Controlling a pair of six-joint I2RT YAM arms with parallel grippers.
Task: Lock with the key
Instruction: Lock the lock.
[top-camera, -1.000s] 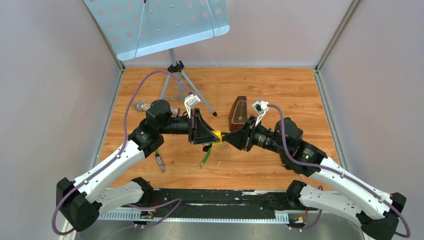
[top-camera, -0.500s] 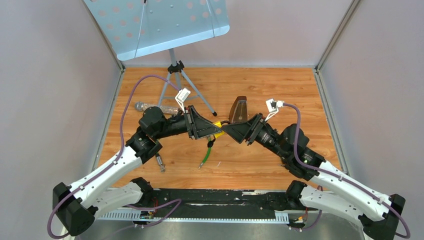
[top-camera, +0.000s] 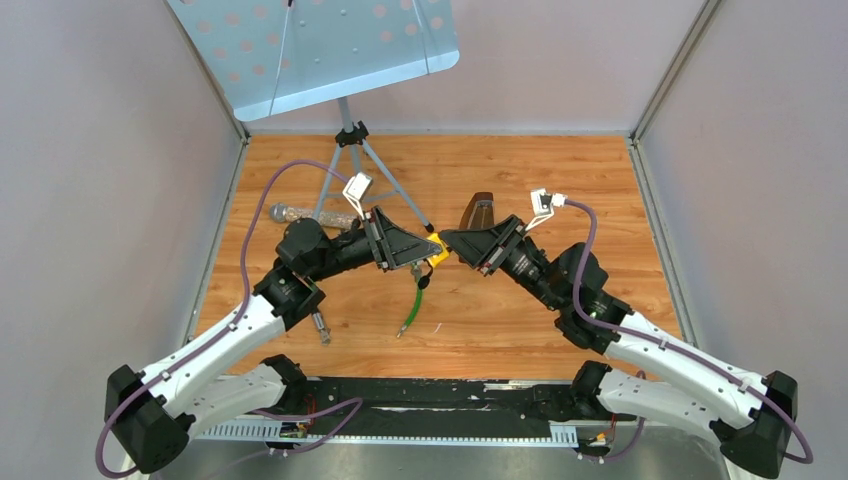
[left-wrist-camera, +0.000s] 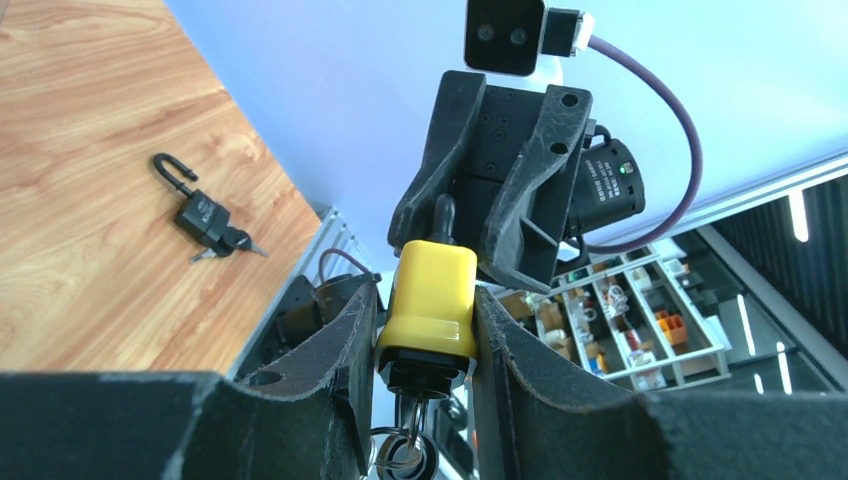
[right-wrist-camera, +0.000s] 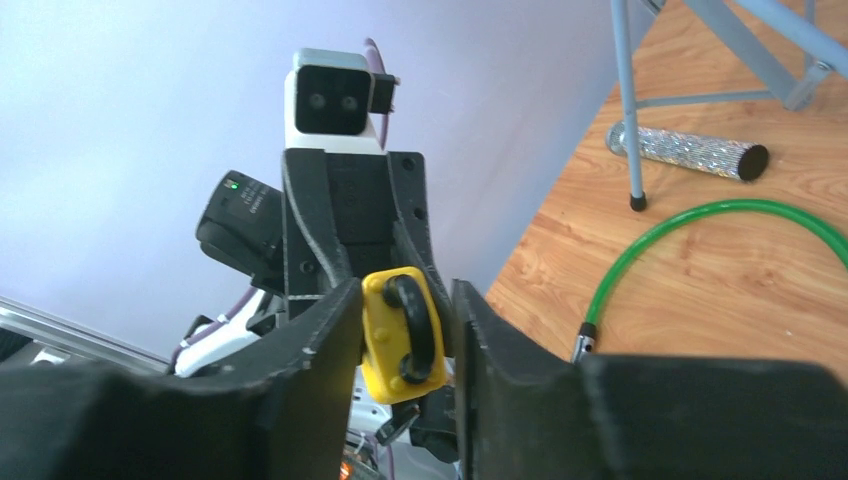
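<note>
Wooden table lies beneath your arms. Above its middle, your left claw pinches the yellow padlock by its body, with the keys dangling below. Your right claw is closing on the padlock's shackle end.

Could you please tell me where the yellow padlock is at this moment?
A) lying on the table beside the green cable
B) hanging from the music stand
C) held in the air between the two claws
C: the yellow padlock is clamped in the left claw, and the right claw is closing on its top.
</note>
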